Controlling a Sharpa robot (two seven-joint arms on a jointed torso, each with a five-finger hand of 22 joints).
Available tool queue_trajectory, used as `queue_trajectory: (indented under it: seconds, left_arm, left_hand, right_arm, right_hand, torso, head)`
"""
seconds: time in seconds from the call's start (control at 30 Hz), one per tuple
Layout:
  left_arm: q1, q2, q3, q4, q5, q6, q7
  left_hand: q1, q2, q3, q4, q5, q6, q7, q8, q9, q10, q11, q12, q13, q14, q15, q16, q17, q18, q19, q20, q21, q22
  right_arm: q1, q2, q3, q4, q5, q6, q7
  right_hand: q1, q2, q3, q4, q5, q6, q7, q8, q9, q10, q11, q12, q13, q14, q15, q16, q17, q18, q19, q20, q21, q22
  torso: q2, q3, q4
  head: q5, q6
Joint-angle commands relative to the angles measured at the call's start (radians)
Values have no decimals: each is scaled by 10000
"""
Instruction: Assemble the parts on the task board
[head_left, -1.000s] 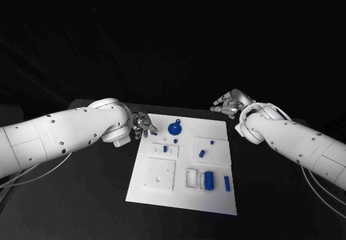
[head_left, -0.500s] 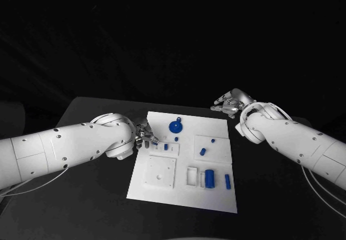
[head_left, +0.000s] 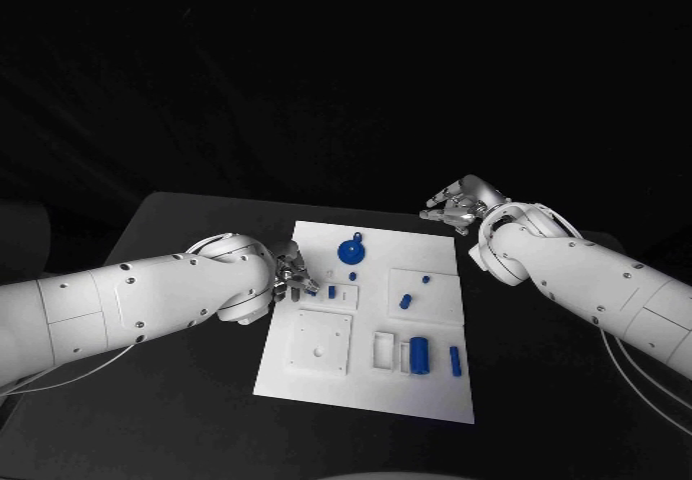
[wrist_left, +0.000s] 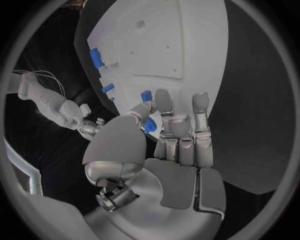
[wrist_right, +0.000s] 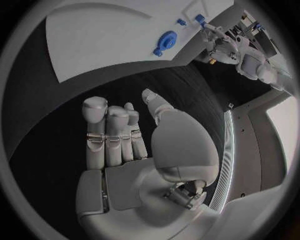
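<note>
Left hand (head_left: 293, 273) fingers closed at the task board (head_left: 433, 390) edge, holding a small blue part (wrist view shows a blue part (wrist_left: 148, 125) underneath); right hand (head_left: 459, 206), at one o'clock, closed too.

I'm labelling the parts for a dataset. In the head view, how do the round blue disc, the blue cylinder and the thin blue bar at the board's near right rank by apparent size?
1. Round blue disc, largest.
2. Blue cylinder.
3. Thin blue bar, smallest.
The cylinder and bar look about equally long; the cylinder is clearly thicker.
</note>
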Motion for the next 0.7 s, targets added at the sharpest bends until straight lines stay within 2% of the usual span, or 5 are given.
queue_trajectory:
  seconds: [0.03,0.7]
  left_arm:
    - [-15,56,-7,-29,-236,-86,49]
    - [-37,177,-33,-181,-589,346,-19]
  left_hand:
    - [76,47,281,-238,63,810,-728,46,2393,485,-77,27,-9,58,2,41,9,60,42,-4,40,194]
    - [45,63,321,-272,55,817,-722,1,2430,484,-72,34,-27,56,6,14,13,70,29,4,62,191]
  right_arm:
    - [-7,13,4,5,-18,83,107]
    - [-7,4,4,17,-18,107,90]
  right_hand:
    - [-14,38,-55,-6,53,-61,-11,-27,-11,-42,2,-36,-7,-3,59,-35,-9,81,556,62,-21,671]
    - [-22,46,-50,-13,52,-66,-10,-28,-13,-53,1,-49,-46,2,56,-52,-28,82,560,56,-43,650]
  torso:
    - [2,-2,-8]
    - [0,-7,1]
  head:
    - [-7,-9]
    - [-26,-32]
